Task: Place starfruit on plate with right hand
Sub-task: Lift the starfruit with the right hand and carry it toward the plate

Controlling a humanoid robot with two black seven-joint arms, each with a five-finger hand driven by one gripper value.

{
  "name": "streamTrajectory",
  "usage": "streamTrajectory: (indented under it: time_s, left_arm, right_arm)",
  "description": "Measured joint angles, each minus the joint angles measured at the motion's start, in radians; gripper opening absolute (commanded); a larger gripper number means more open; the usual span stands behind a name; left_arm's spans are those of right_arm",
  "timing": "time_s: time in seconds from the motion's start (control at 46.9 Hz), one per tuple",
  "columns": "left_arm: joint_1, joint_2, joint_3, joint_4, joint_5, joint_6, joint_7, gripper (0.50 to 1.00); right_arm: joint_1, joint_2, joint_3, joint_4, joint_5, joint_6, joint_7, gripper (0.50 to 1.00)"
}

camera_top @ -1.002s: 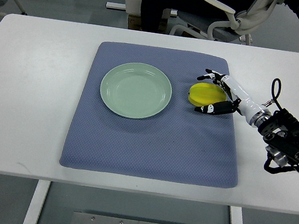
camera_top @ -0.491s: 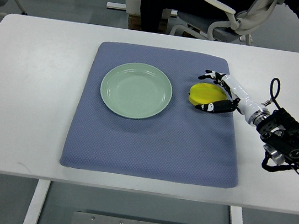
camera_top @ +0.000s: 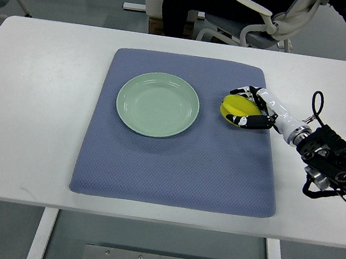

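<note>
The white counter [camera_top: 33, 116] carries a blue-grey mat [camera_top: 174, 168]. On the mat's left-centre sits my target, the pale green plate [camera_top: 157, 104], empty. The yellow starfruit [camera_top: 234, 108] lies on the mat just right of the plate, its long axis roughly left to right. My right hand [camera_top: 253, 108] reaches in from the right, fingers [camera_top: 246, 121] curled round the fruit, apparently gripping it. The plate lies straight left of my grasp.
</note>
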Motion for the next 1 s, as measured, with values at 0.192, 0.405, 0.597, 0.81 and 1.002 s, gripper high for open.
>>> streamTrajectory:
  time_s: [0.192, 0.405, 0.597, 0.81, 1.002]
  left_arm:
    - [0.0, 0.0, 0.0, 0.0, 0.0, 0.0, 0.0, 1.0]
    - [0.0, 0.0, 0.0, 0.0, 0.0, 0.0, 0.0, 1.0]
    - [0.0, 0.0, 0.0, 0.0, 0.0, 0.0, 0.0, 1.0]
    - [0.0, 0.0, 0.0, 0.0, 0.0, 0.0, 0.0, 1.0]
    - [0.0, 0.0, 0.0, 0.0, 0.0, 0.0, 0.0, 1.0]
  right_arm:
    - [0.004, 0.0, 0.004, 0.002, 0.062, -0.001, -0.009, 0.5]
    - [0.033, -0.006, 0.006, 0.008, 0.066, 0.001, -0.001, 0.5]
    - [0.1, -0.038, 0.011, 0.006, 0.068, 0.055, -0.005, 0.5]
    - [0.126, -0.064, 0.011, 0.006, 0.068, 0.1, -0.006, 0.5]
    - [0.126, -0.053, 0.008, 0.009, 0.067, 0.101, -0.01, 0.5]
